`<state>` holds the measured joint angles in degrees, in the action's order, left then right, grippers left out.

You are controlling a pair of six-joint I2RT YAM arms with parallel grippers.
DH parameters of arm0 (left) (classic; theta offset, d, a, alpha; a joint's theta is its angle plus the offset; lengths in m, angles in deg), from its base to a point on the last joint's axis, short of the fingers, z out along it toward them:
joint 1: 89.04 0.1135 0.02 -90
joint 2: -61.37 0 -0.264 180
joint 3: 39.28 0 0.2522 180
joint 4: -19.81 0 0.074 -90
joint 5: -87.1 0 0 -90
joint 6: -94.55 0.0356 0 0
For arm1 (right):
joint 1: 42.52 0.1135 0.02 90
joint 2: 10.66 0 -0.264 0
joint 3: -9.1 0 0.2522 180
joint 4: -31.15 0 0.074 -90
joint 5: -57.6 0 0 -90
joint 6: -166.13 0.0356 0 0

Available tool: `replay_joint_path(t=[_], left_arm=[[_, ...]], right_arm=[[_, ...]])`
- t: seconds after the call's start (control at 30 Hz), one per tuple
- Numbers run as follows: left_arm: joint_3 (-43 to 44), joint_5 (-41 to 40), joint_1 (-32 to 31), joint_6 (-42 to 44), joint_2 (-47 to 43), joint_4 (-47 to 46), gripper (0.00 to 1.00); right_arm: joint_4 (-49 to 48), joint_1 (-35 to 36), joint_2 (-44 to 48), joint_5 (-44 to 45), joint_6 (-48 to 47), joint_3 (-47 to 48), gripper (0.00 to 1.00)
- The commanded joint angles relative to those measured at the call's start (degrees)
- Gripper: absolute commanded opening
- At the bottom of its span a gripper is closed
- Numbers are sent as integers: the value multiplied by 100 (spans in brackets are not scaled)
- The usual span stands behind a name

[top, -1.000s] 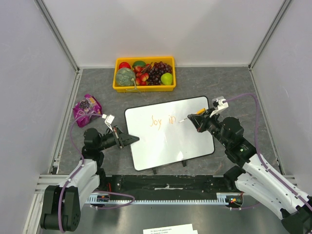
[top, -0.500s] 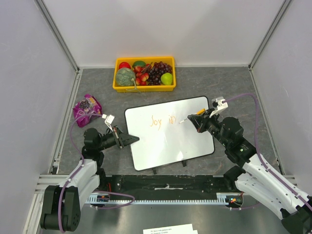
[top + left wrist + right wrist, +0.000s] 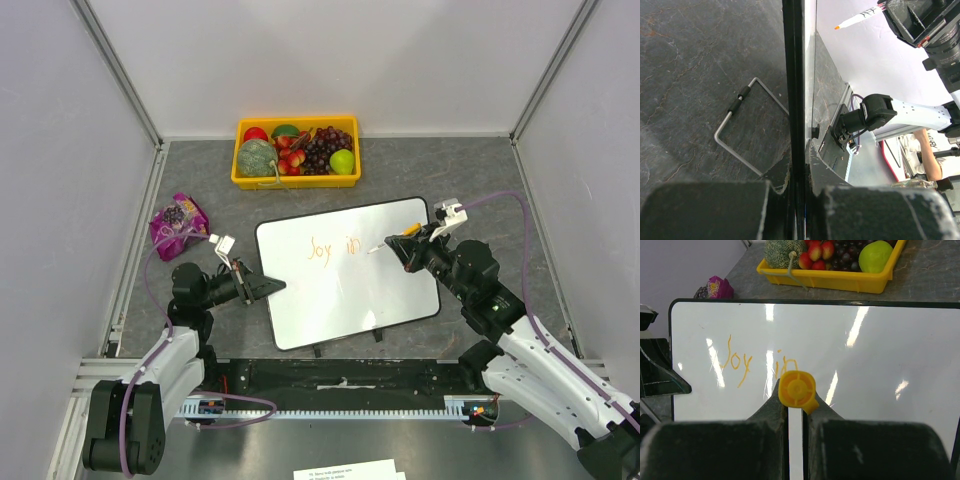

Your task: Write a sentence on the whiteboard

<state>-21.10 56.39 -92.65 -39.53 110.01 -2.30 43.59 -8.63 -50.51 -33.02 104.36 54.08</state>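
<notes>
**Top view:** 1 whiteboard [image 3: 345,295], a glossy white rectangle w/ rounded corners & thin black frame, stands propped up at a tilt, slightly skewed, mid-table on the grey, stone-look table [image 3: 470,170]. The sentence [image 3: 333,248] is thin orange handwriting in the board's upper half: 2 words, "Joy in", on 1 line. There are 2 black-and-white arms. The left pincer [image 3: 272,285] meets the board's left edge. The right pincer [image 3: 405,243] is over the upper right part, closed on 1 marker [image 3: 383,246] w/ a white barrel. The marker's tip is just right of "in"; can't tell if it touches. Far side, well apart from the board, is 1 yellow plastic tray [image 3: 296,181] w/ 1 netted melon, 1 green apple, 1 bunch of dark grapes & several small red-and-yellow round fruits. 1 crinkly purple packet [image 3: 177,222] lies near the left wall.

**Left wrist:** The 2 dark, scuffed fingers [image 3: 710,210] are clamped tight on the board's black frame, seen edge-on as a thin line. 1 bent metal wire loop [image 3: 740,130] w/ black sleeves props the board from behind, left of that edge.

**Right wrist:** The 2 fingers [image 3: 735,450] pinch the marker, its round yellow end facing the lens. Beyond it the board shows glare streaks & the orange "Joy in". The tray & packet are at the far edge.
</notes>
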Motion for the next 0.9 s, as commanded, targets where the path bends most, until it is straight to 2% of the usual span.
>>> replay_joint_path(t=[0.0,0.87], left_arm=[[-117,-14,1,628,22,-7,2],[-117,-14,1,619,5,-16,2]], right_arm=[[-17,-14,48,27,-116,200,0],[0,-14,92,27,-107,165,0]])
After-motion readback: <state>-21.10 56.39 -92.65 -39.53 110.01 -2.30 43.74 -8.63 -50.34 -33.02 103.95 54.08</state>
